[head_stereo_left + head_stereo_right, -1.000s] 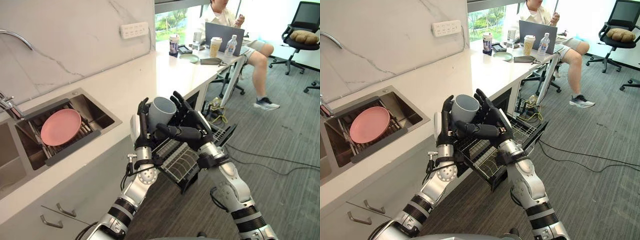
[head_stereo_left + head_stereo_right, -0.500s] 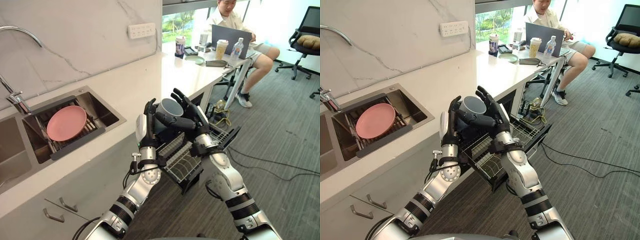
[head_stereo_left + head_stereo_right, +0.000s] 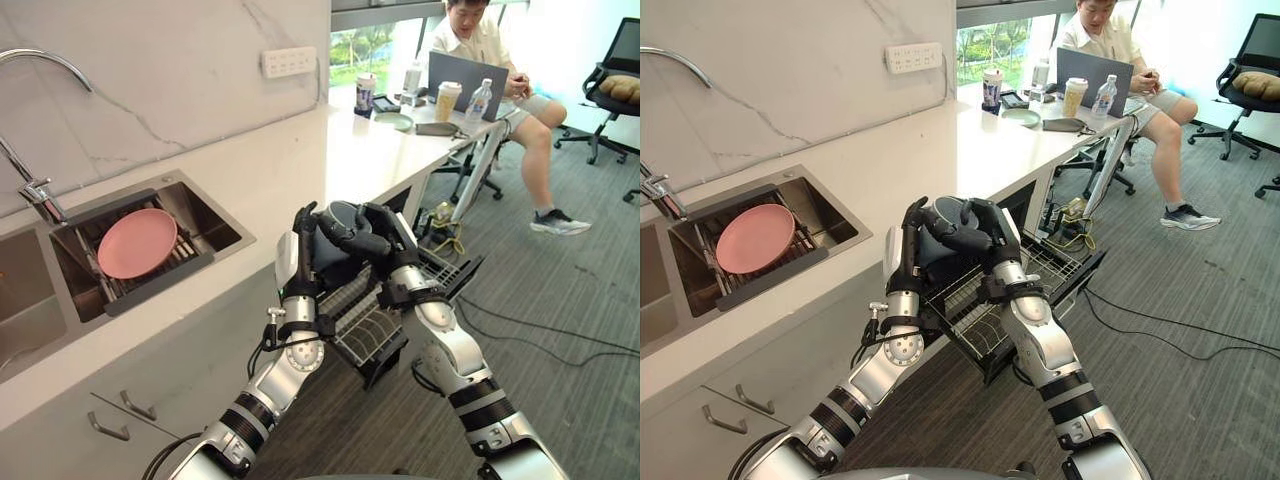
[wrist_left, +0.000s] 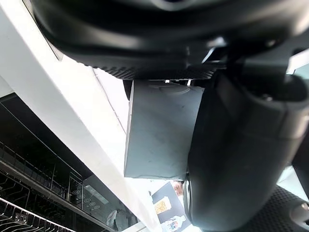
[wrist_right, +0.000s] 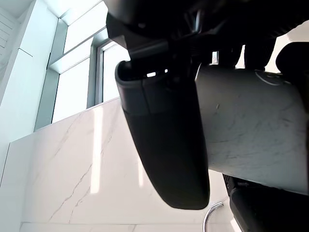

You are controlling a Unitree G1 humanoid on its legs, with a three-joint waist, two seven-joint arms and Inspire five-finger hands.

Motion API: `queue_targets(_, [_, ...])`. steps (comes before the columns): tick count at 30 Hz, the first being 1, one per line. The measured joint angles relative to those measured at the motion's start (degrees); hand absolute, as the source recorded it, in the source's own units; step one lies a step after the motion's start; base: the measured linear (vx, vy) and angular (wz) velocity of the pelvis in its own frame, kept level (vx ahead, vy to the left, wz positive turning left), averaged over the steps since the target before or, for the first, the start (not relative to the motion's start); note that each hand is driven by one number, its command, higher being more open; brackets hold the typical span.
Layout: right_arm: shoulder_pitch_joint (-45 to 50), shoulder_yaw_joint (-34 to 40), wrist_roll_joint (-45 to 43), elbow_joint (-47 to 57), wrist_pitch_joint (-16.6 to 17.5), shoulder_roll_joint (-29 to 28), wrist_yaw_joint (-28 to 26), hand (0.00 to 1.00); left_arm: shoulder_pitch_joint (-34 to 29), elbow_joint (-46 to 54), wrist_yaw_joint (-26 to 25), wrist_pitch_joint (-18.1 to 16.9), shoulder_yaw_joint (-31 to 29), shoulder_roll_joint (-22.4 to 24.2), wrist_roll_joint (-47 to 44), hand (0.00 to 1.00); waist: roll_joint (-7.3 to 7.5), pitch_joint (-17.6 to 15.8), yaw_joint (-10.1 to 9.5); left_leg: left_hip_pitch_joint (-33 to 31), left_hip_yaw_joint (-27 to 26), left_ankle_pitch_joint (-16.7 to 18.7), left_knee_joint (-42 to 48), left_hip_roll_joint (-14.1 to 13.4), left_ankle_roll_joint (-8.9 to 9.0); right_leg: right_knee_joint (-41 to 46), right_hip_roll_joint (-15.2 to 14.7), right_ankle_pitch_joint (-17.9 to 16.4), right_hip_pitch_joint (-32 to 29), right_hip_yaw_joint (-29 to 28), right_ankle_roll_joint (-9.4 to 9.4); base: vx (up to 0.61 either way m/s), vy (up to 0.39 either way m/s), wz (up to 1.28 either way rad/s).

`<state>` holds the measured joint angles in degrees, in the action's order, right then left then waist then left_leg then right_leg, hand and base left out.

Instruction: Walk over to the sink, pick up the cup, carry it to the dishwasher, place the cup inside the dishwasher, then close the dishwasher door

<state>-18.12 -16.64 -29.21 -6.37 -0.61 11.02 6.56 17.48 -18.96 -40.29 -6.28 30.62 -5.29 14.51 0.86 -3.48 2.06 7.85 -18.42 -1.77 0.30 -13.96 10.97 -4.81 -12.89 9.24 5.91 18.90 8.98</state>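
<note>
A grey cup [image 3: 332,258] hangs between both hands over the pulled-out dishwasher rack [image 3: 365,325], with its mouth facing up. My right hand [image 3: 385,240] is shut on it, thumb across its side and fingers curled over the rim. Against the cup's other side rests my left hand [image 3: 297,262], fingers straight and upright. The left wrist view shows the cup's wall [image 4: 161,130] close beside the thumb, and the right wrist view shows the cup [image 5: 251,125] behind the thumb.
The white counter [image 3: 340,150] runs along the left, with a sink [image 3: 205,228] holding a pink plate [image 3: 137,243] and a tap [image 3: 40,195]. A person [image 3: 490,40] sits with a laptop [image 3: 462,75] at the counter's far end. Cables [image 3: 560,330] cross the carpet.
The cup has stayed mouth-up and sunk slightly toward the rack. My right hand's fingers have closed over its rim. The camera has shifted a little.
</note>
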Motion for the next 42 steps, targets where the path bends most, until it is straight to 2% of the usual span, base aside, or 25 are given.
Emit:
queue_targets(1, [0.0,0.0,0.0,0.0,0.2,0.0,0.1,0.00,0.1,0.0,0.0,0.0,0.1,-0.1,0.0,0.00,0.00,0.0,-0.01,0.0,0.1,0.0,0.0,0.0,0.00,0.0,0.0,0.0,0.0,0.0,0.00,-0.02,0.009,0.05])
queue_targets(2, [0.0,-0.1,0.0,0.0,0.7,0.0,0.4,0.00,0.3,0.1,0.0,0.0,0.2,-0.2,0.0,1.00,0.00,0.0,-0.02,-0.1,0.2,-0.1,0.0,0.0,-0.01,0.0,0.0,0.0,0.0,0.1,-0.01,0.00,0.000,0.00])
queue_targets(9, [0.0,-0.6,0.0,0.1,3.3,-0.6,3.2,0.00,0.6,0.4,0.2,0.0,0.8,-0.3,0.0,1.00,-0.01,0.0,0.02,-0.1,0.2,-0.1,0.0,0.0,0.00,0.0,0.0,0.0,0.0,0.1,-0.01,0.00,0.000,0.00])
queue_targets(13, [-0.2,-0.3,0.3,0.3,3.5,-1.9,5.9,0.00,1.0,0.4,0.5,0.0,1.8,-0.4,0.0,1.00,-0.02,0.0,0.00,-0.1,0.2,-0.1,0.0,0.0,0.00,0.0,0.0,0.0,0.0,0.1,0.00,0.00,0.000,0.00])
queue_targets(18, [-1.4,1.5,6.2,0.3,3.5,-3.2,11.0,0.00,1.5,1.4,0.6,-0.9,3.7,-0.1,0.1,1.00,-0.05,0.0,0.05,0.2,0.2,-0.1,0.0,0.0,0.00,0.0,0.0,0.0,0.1,0.0,0.00,0.00,0.000,0.00])
queue_targets(22, [-2.3,4.0,7.1,0.5,3.5,-3.4,13.8,0.00,1.5,4.1,0.8,-1.6,4.3,1.2,0.4,1.00,-0.09,-0.1,0.10,0.6,-0.3,-0.2,-0.4,0.1,-0.01,0.0,0.0,0.0,0.2,-0.1,0.01,0.00,0.000,-0.02])
queue_targets(28, [-2.4,8.7,7.1,1.1,4.2,-3.2,15.5,0.00,1.5,8.1,1.3,-1.7,3.4,2.0,1.0,1.00,-0.29,-0.3,0.29,1.7,-0.8,-1.1,-2.4,0.5,-0.06,0.1,0.0,-0.1,0.2,-0.3,0.18,0.00,0.000,-0.02])
queue_targets(31, [-2.2,11.3,8.4,1.0,4.2,-2.4,16.8,0.00,1.5,11.0,1.6,-3.0,2.0,2.4,1.3,1.00,-0.78,-0.6,0.36,2.3,-0.8,-1.7,-3.8,0.7,-0.07,0.1,0.0,-0.2,0.2,-0.2,0.33,0.00,0.000,0.00])
queue_targets(38, [0.5,14.2,11.4,0.4,4.2,-1.9,17.1,0.00,0.5,12.5,1.9,-3.2,-0.5,2.9,1.2,1.00,-1.24,-0.9,0.45,2.5,-0.6,-1.9,-4.6,1.0,-0.08,0.1,-0.1,-0.5,0.2,0.1,0.73,0.00,0.002,0.00])
queue_targets(42, [1.7,15.0,13.9,-2.0,4.2,-1.0,16.1,0.00,-2.8,13.9,7.2,-5.0,-2.9,3.0,-2.5,1.00,-1.44,-1.0,0.47,2.2,0.3,-2.0,-4.8,1.1,-0.10,0.1,-0.2,-0.8,0.5,1.0,0.97,0.01,0.012,0.12])
